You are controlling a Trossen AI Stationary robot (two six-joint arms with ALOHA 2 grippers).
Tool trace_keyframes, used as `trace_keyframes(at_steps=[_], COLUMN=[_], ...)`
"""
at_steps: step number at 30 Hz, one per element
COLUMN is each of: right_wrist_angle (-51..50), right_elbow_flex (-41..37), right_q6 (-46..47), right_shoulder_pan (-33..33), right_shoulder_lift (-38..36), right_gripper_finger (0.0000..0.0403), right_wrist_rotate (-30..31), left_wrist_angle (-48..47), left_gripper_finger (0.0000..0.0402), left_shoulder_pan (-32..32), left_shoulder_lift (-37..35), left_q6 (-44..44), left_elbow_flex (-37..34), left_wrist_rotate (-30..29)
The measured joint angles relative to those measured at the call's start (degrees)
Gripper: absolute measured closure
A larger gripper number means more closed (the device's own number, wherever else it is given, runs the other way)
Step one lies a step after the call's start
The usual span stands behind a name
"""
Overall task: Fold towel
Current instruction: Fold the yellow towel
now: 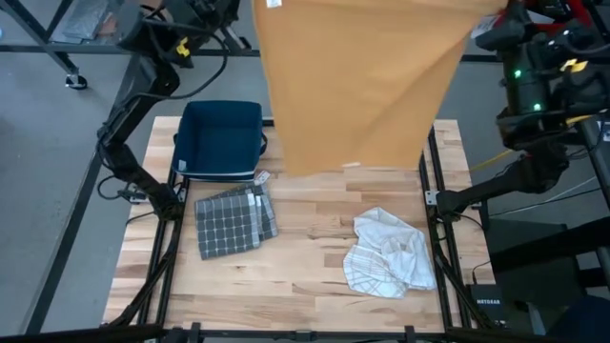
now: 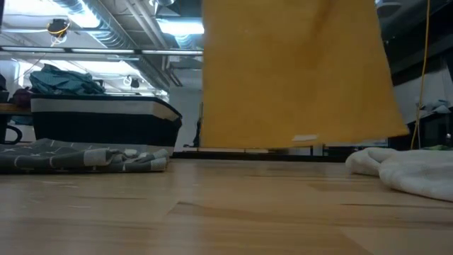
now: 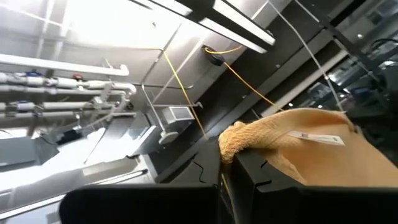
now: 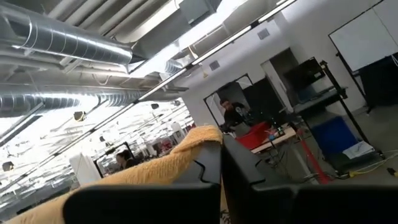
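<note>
A large mustard-yellow towel point(image 1: 362, 86) hangs spread out between my two grippers, high over the far half of the table. Its lower edge point(image 2: 297, 142) hangs just above the wood, with a small white tag point(image 2: 305, 139) on it. My left gripper point(image 3: 222, 180) is shut on one upper corner and my right gripper point(image 4: 222, 168) on the other. Both point up toward the ceiling. In the high view the towel's top runs out of the picture, and the fingers do not show there. My left gripper pinches a bunched upper corner point(image 3: 239, 142) of the towel between its two fingers. The corner bulges out past the fingertips, and the cloth with a white label point(image 3: 317, 138) falls away beyond it. The towel hangs below, clear of the table. My right gripper pinches the other upper corner point(image 4: 200, 140) between its two fingers, with a small fold sticking out past the fingertips. The top edge point(image 4: 124, 177) runs off from there toward the other arm. The cloth hangs below the fingers.
A dark blue bin point(image 1: 221, 140) stands at the far left of the table. A folded grey checked towel point(image 1: 233, 221) lies in front of it. A crumpled white towel point(image 1: 391, 252) lies at the near right. Bare wood point(image 1: 305, 276) shows between them.
</note>
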Motion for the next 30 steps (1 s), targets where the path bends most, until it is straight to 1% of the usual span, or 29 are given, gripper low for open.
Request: trace_keyframes(at_steps=[3, 5, 7, 12, 17, 19, 23, 26, 30], right_wrist_angle=[-3.4, -3.9, -3.9, -4.0, -6.4, -9.3, -16.3, -22.7, -31.6], right_elbow_flex=[3.1, 4.3, 5.0, 5.3, 5.3, 5.3, 5.3, 5.3, 5.3], right_q6=[-0.1, -1.7, -3.2, -3.2, -2.6, 0.3, 6.9, 14.2, 23.9], right_shoulder_pan=[0.0, -0.6, -2.2, -8.1, -13.1, -14.4, -17.3, -19.2, -22.3], right_shoulder_lift=[1.3, 2.4, 3.3, 4.5, 4.6, 4.6, 4.6, 4.5, 4.5], right_gripper_finger=[0.0400, 0.0400, 0.0400, 0.0400, 0.0400, 0.0400, 0.0400, 0.0400, 0.0400], right_wrist_rotate=[-0.3, -0.6, -0.5, -0.6, -0.5, -0.8, -3.2, -6.0, -11.1], left_wrist_angle=[0.4, 0.4, 0.3, 0.1, 2.0, 2.0, 2.1, 2.1, 1.1], left_gripper_finger=[0.0401, 0.0401, 0.0401, 0.0401, 0.0401, 0.0401, 0.0401, 0.0401, 0.0401], left_shoulder_pan=[1.0, 1.6, 2.2, 3.7, 5.7, 6.3, 7.3, 7.7, 7.7], left_shoulder_lift=[2.9, 4.9, 7.2, 10.9, 11.5, 11.5, 11.5, 11.5, 11.5], left_q6=[-0.3, -0.4, -0.4, -0.4, -1.3, -2.3, -4.8, -7.6, -7.8], left_elbow_flex=[3.6, 5.7, 7.6, 11.7, 11.5, 11.5, 11.5, 11.5, 11.5], left_wrist_rotate=[0.0, -0.1, -0.3, -0.2, 0.2, 0.3, 0.8, 1.9, 2.5])
